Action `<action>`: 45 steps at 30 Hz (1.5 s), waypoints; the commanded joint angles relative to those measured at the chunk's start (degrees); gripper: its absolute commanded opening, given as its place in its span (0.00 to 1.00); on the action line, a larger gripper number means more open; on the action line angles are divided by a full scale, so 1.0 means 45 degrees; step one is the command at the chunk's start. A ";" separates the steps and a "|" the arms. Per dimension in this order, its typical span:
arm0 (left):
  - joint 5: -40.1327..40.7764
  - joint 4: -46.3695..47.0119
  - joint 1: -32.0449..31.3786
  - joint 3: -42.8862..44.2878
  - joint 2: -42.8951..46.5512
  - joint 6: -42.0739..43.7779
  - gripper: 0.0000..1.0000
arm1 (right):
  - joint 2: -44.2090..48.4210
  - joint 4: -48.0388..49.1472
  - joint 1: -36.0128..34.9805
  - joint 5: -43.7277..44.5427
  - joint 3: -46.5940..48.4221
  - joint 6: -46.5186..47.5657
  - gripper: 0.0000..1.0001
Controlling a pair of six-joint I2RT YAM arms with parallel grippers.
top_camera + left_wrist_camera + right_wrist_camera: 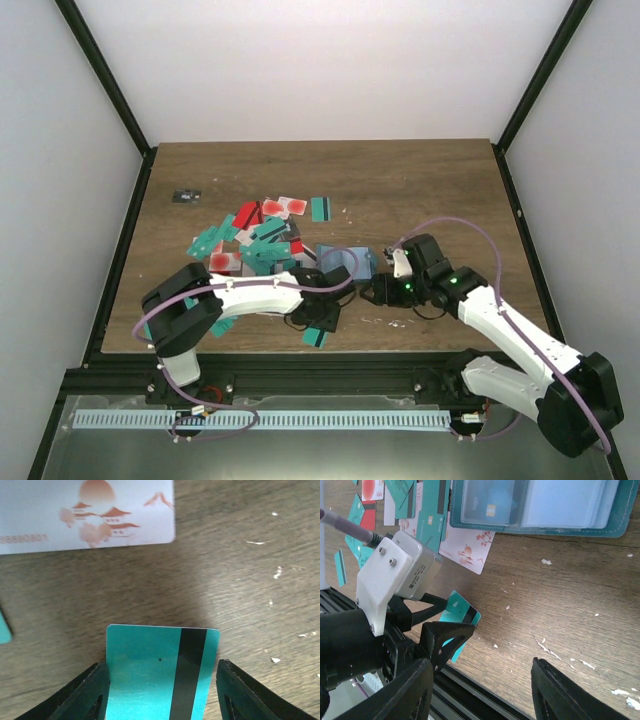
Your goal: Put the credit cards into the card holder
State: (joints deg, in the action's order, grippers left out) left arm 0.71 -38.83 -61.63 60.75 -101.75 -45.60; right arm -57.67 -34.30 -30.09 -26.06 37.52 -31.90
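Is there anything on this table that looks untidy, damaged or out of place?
Yes. The credit cards lie in a loose overlapping heap, not stacked. White flecks are scattered over the wooden table near the open card holder. A small dark object sits alone at the far left.

Card holder (337, 262) right of credit cards (262, 232)

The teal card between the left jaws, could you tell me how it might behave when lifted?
Probably stiff: the teal card looks flat with straight edges. Likely light, being very thin. Its glossy face could slip under a loose grip.
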 commanded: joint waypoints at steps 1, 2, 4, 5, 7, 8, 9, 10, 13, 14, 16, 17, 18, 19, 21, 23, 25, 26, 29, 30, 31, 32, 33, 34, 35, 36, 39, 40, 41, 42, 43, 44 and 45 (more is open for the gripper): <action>-0.0600 -0.0169 -0.0659 -0.0286 -0.1182 -0.0614 0.59 | 0.0216 -0.0505 0.0143 0.0055 0.0276 0.0437 0.56; -0.0675 -0.0179 -0.0763 -0.0269 -0.1209 -0.0692 0.59 | 0.0232 -0.0492 0.0160 -0.0047 0.0200 0.0462 0.56; -0.0832 -0.0262 -0.0991 -0.0252 -0.1208 -0.0921 0.58 | 0.0253 -0.0424 0.0162 -0.0229 0.0064 0.0482 0.56; -0.0882 -0.0300 -0.1061 -0.0255 -0.1149 -0.1064 0.58 | 0.0266 -0.0385 0.0162 -0.0300 0.0030 0.0477 0.56; -0.1012 -0.0415 -0.1142 -0.0309 -0.0992 -0.1466 0.58 | 0.0276 -0.0322 0.0162 -0.0549 -0.0071 0.0473 0.56; -0.1117 -0.0414 -0.1165 -0.0357 -0.0910 -0.1679 0.58 | 0.0276 -0.0272 0.0162 -0.0704 -0.0131 0.0444 0.56; -0.1220 -0.0387 -0.1178 -0.0388 -0.0831 -0.1914 0.58 | 0.0276 -0.0180 0.0165 -0.0904 -0.0202 0.0392 0.56; -0.1336 -0.0326 -0.1188 -0.0426 -0.0750 -0.2111 0.58 | 0.0276 -0.0083 0.0158 -0.1100 -0.0368 0.0317 0.56; -0.1613 -0.0304 -0.1197 -0.0403 -0.0607 -0.2653 0.58 | 0.0296 0.0359 0.0162 -0.1776 -0.0861 -0.0072 0.56; -0.1626 -0.0366 -0.1189 -0.0345 -0.0595 -0.2778 0.58 | 0.0311 0.0507 0.0162 -0.2022 -0.1055 -0.0251 0.56; -0.1572 -0.0585 -0.1191 -0.0118 -0.0606 -0.2935 0.61 | 0.0358 0.0826 0.0153 -0.2571 -0.1490 -0.0557 0.56; -0.1538 -0.0765 -0.1189 0.0072 -0.0654 -0.2984 0.62 | 0.0382 0.1075 0.0161 -0.2856 -0.1737 -0.0710 0.56; -0.1517 -0.0998 -0.1188 0.0276 -0.0694 -0.2990 0.63 | 0.0420 0.1216 0.0152 -0.3128 -0.1953 -0.0907 0.56; -0.1487 -0.1136 -0.1193 0.0502 -0.0723 -0.3008 0.64 | 0.0455 0.1324 0.0161 -0.3392 -0.2146 -0.1008 0.56; -0.1448 -0.1553 -0.1188 0.0928 -0.0707 -0.3032 0.67 | 0.0583 0.1358 0.0163 -0.3701 -0.2404 -0.1171 0.56; -0.1448 -0.1778 -0.1142 0.1241 -0.0564 -0.3009 0.68 | 0.0792 0.1492 0.0162 -0.4028 -0.2628 -0.1434 0.56; -0.1414 -0.1914 -0.1004 0.1391 -0.0291 -0.2823 0.69 | 0.1019 0.1822 0.0100 -0.4439 -0.2946 -0.1948 0.56; -0.1377 -0.1918 -0.0909 0.1366 -0.0102 -0.2684 0.69 | 0.1155 0.2149 0.0030 -0.4510 -0.3154 -0.2288 0.56; -0.1406 -0.1745 -0.0529 0.1036 0.0581 -0.2037 0.68 | 0.1517 0.3365 -0.0576 -0.4148 -0.3917 -0.3692 0.56; -0.1532 -0.1670 -0.0376 0.0897 0.0823 -0.1790 0.67 | 0.1638 0.3812 -0.0863 -0.3964 -0.4186 -0.4259 0.56; -0.1699 -0.1623 -0.0240 0.0737 0.1133 -0.1498 0.65 | 0.1758 0.4234 -0.1235 -0.3738 -0.4432 -0.4810 0.56; -0.1776 -0.1608 -0.0110 0.0616 0.1363 -0.1207 0.62 | 0.1878 0.4580 -0.1565 -0.3427 -0.4604 -0.5351 0.56; -0.1847 -0.1582 0.0006 0.0501 0.1604 -0.0986 0.57 | 0.2002 0.4828 -0.1929 -0.3031 -0.4748 -0.5784 0.56; -0.1931 -0.1503 0.0138 0.0327 0.1800 -0.0750 0.53 | 0.2081 0.5094 -0.2265 -0.2650 -0.4851 -0.6222 0.56; -0.2076 -0.1354 0.0232 0.0096 0.2003 -0.0511 0.48 | 0.2099 0.5305 -0.2636 -0.2292 -0.4961 -0.6560 0.55; -0.2258 -0.1118 0.0354 -0.0124 0.2160 -0.0256 0.43 | 0.2074 0.5419 -0.3022 -0.1915 -0.5008 -0.6893 0.55; -0.2871 -0.0433 0.0635 -0.0792 0.2431 0.0383 0.33 | 0.1871 0.5821 -0.4309 -0.0629 -0.5118 -0.7964 0.55; -0.3078 -0.0192 0.0700 -0.0935 0.2453 0.0652 0.31 | 0.1743 0.6014 -0.4740 -0.0257 -0.5174 -0.8342 0.55; -0.3221 -0.0023 0.0737 -0.1087 0.2429 0.0826 0.29 | 0.1585 0.6297 -0.5094 0.0016 -0.5249 -0.8680 0.55; -0.3314 0.0111 0.0779 -0.1185 0.2372 0.0985 0.27 | 0.1409 0.6578 -0.5439 0.0292 -0.5300 -0.9020 0.55; -0.3380 0.0205 0.0825 -0.1248 0.2319 0.1137 0.26 | 0.1142 0.6775 -0.5765 0.0564 -0.5309 -0.9295 0.55; -0.3456 0.0315 0.0846 -0.1283 0.2229 0.1192 0.26 | 0.0922 0.6985 -0.6040 0.0844 -0.5278 -0.9587 0.55; -0.3507 0.0388 0.0875 -0.1302 0.2176 0.1463 0.25 | 0.0718 0.7083 -0.6316 0.1079 -0.5240 -0.9764 0.55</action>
State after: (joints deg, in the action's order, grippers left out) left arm -12.03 -40.73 -58.28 55.72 -91.20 -44.16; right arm -51.77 -7.51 -54.30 -29.12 14.63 -68.23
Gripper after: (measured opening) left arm 0.261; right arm 0.549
